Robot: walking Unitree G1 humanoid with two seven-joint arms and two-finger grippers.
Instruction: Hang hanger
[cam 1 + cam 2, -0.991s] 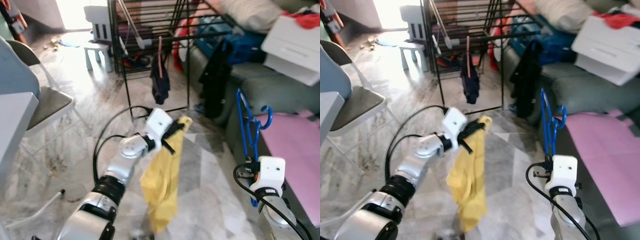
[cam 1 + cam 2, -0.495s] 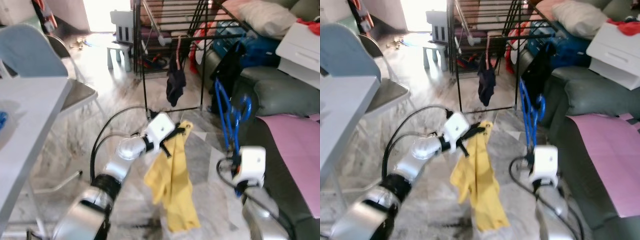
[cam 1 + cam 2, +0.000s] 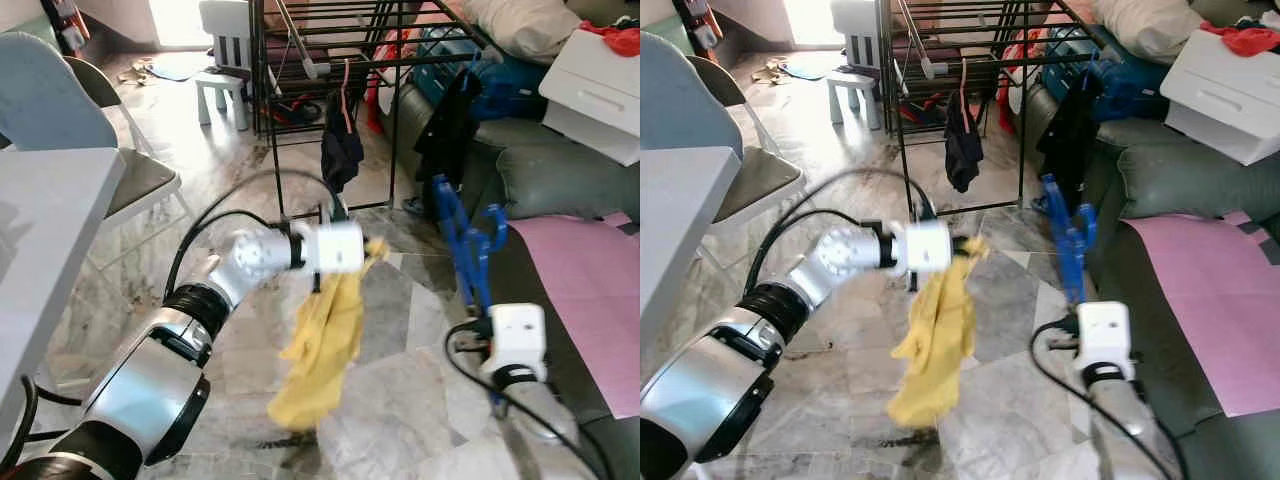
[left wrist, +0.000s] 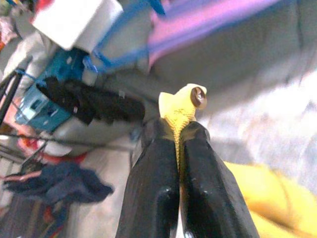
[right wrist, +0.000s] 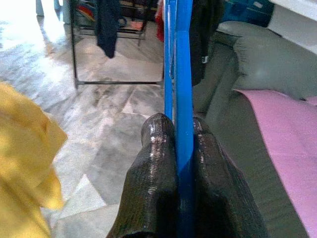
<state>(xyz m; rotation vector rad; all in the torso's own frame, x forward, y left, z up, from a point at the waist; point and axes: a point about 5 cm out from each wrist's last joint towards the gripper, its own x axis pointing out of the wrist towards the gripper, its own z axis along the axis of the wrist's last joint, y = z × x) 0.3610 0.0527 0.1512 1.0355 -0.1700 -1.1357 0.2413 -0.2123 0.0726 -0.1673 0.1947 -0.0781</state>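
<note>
- While our left arm reaches forward, the left gripper (image 4: 179, 148) is clenched on the top edge of a yellow garment (image 3: 322, 340), which hangs limp over the marble floor (image 3: 395, 400).
- Our right gripper (image 5: 176, 148) is clamped on the blue hanger (image 3: 465, 245), held upright beside the grey sofa (image 3: 560, 185).
- We note the black drying rack (image 3: 300, 70) stands well beyond, dark clothes hung on it.

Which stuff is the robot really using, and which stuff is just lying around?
Using:
blue hanger, shut in the right pincer
yellow cloth, shut in the left pincer
black rack

Lying around:
chair
white stool
pink mat
sofa
white box
</note>
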